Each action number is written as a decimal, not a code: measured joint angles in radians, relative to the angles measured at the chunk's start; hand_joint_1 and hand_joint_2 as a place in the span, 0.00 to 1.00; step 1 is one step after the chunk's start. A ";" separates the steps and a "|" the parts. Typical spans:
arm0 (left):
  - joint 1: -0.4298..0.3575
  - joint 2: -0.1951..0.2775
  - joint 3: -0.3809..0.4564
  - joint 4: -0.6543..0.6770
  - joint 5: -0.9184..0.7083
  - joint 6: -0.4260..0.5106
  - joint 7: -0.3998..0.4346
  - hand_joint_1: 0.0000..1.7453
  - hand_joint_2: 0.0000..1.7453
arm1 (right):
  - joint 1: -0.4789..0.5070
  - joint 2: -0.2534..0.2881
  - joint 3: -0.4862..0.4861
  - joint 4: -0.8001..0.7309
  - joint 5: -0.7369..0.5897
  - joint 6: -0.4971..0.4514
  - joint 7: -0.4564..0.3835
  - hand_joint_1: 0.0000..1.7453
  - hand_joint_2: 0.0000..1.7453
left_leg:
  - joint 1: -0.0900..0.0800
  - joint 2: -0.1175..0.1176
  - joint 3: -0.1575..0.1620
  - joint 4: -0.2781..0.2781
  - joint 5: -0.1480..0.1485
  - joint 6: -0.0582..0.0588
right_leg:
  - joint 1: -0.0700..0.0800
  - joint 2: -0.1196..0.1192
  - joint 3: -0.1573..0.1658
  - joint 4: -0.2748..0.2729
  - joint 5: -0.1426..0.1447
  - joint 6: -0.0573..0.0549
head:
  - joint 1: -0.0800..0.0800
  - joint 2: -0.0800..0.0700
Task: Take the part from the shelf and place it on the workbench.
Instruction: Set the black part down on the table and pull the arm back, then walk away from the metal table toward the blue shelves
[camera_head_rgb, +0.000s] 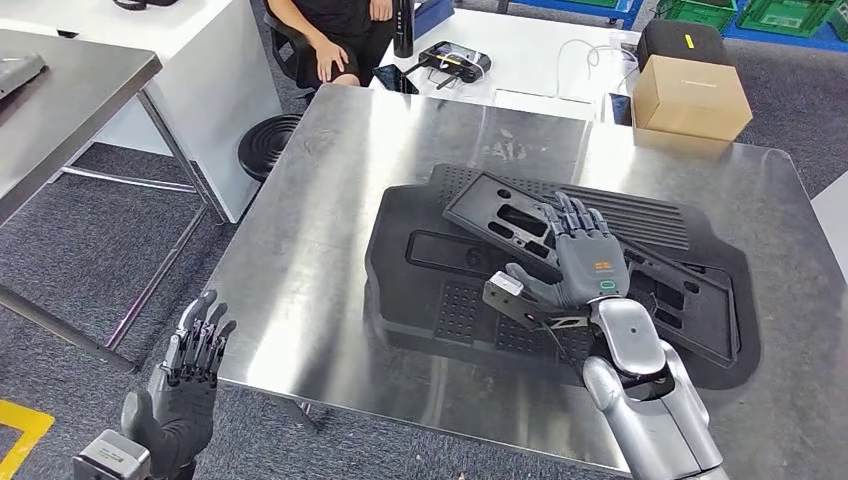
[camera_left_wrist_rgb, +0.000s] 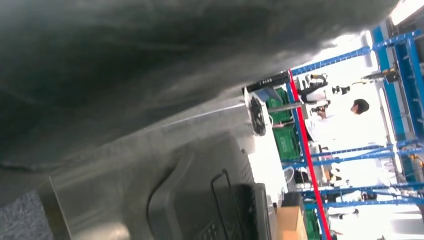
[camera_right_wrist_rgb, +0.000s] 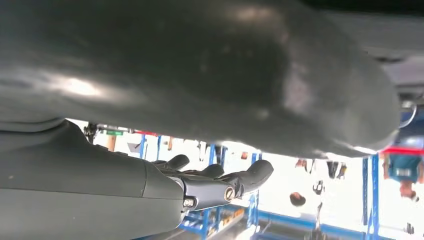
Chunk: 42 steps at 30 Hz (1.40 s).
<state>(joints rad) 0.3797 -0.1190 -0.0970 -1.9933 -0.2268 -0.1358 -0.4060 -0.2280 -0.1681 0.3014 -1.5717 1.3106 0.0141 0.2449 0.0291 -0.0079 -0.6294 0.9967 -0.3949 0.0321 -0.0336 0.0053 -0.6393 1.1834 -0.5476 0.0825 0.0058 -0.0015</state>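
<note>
Right hand: my right hand (camera_head_rgb: 585, 262) lies palm-down on the slim black part (camera_head_rgb: 640, 275), fingers stretched flat along its upper face and thumb reaching out to the side; whether I am gripping the part or merely resting on it, I cannot tell.
Left hand: my left hand (camera_head_rgb: 195, 350) hangs beside the near-left edge of the table, off its surface, fingers apart and holding nothing.
Part: a flat black plastic panel with rectangular cut-outs, lying slantwise on top of the larger black tray (camera_head_rgb: 420, 270), under my right palm.
Tray: a broad black moulded piece with ribbed and perforated areas, resting flat on the steel workbench (camera_head_rgb: 330, 200).
Writing: my right hand's back carries a small orange mark and a green ring near the wrist; the mark is too small to read. A raised figure like "6" shows on the tray, left of my hand.
Beyond the bench: a cardboard box (camera_head_rgb: 690, 97) on the far-right corner; a seated person (camera_head_rgb: 340, 35) behind a white table (camera_head_rgb: 500, 60) with a black bottle (camera_head_rgb: 403, 28).
</note>
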 joint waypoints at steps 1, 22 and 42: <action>0.000 -0.002 0.001 0.000 -0.001 -0.004 0.000 0.00 0.00 | 0.007 0.003 -0.005 -0.006 0.008 -0.029 -0.006 0.00 0.00 | 0.004 0.000 0.000 0.002 0.000 -0.009 | -0.007 -0.004 0.039 -0.080 0.030 0.017 | 0.001 0.000; 0.013 -0.014 0.011 0.000 -0.008 0.012 -0.004 0.00 0.00 | 0.218 0.114 -0.076 -0.263 0.008 -0.361 -0.141 0.00 0.00 | -0.027 0.004 0.051 0.031 -0.070 -0.003 | 0.031 -0.004 0.074 -0.188 0.106 -0.043 | -0.002 0.000; 0.036 -0.028 0.013 -0.001 -0.023 0.033 -0.016 0.00 0.00 | 0.380 0.116 -0.008 -0.355 -0.136 -0.571 -0.218 0.00 0.00 | -0.022 0.004 -0.058 0.189 -0.150 -0.036 | 0.021 -0.007 0.127 -0.221 0.088 -0.077 | 0.000 0.000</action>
<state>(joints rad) 0.4157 -0.1469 -0.0839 -1.9940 -0.2501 -0.1024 -0.4221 0.1520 -0.0525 0.2938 -1.9268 1.1746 -0.5574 0.0265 0.0066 -0.0037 -0.6875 1.1855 -0.5451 -0.0037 -0.0131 -0.0018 -0.5123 0.9628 -0.4596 0.0059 0.0054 -0.0015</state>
